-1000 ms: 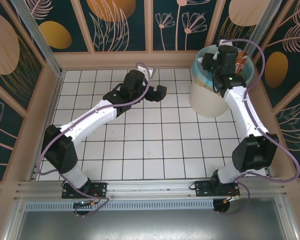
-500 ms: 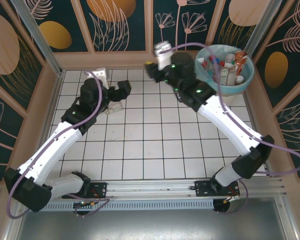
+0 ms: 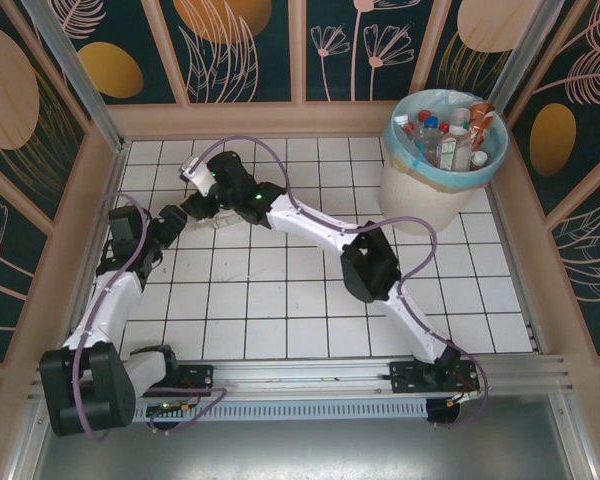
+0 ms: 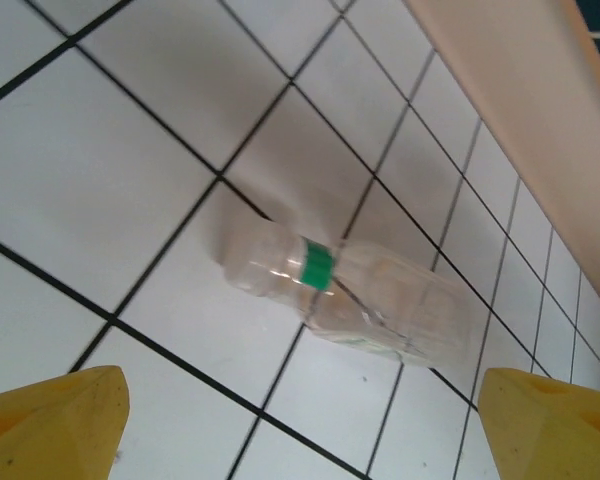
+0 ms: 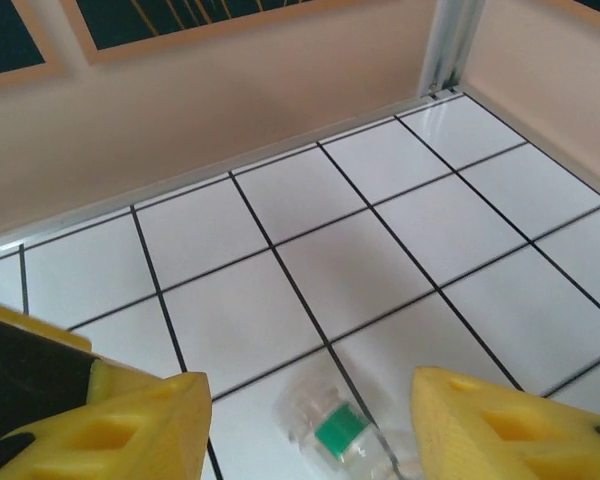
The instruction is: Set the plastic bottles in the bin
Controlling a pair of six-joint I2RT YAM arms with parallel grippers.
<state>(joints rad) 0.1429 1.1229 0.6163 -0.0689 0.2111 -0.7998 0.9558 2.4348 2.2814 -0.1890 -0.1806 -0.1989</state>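
Left gripper (image 4: 300,428): jaws wide apart, nothing held. Right gripper (image 5: 315,425): jaws apart, likewise empty. One clear bottle (image 4: 350,295) with a green neck ring (image 4: 318,268) is found lying on its side on the far-left tiles (image 4: 100,180), well apart from the bin (image 3: 410,205). It is judged light, thin-walled, slick and liable to roll. A hold across the body, towards the stiffer neck, is advised.

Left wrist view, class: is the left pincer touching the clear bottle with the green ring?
Apart. The left wrist view shows the bottle lying flat, with bare tiles between it and both yellow fingertips of the left pincer.
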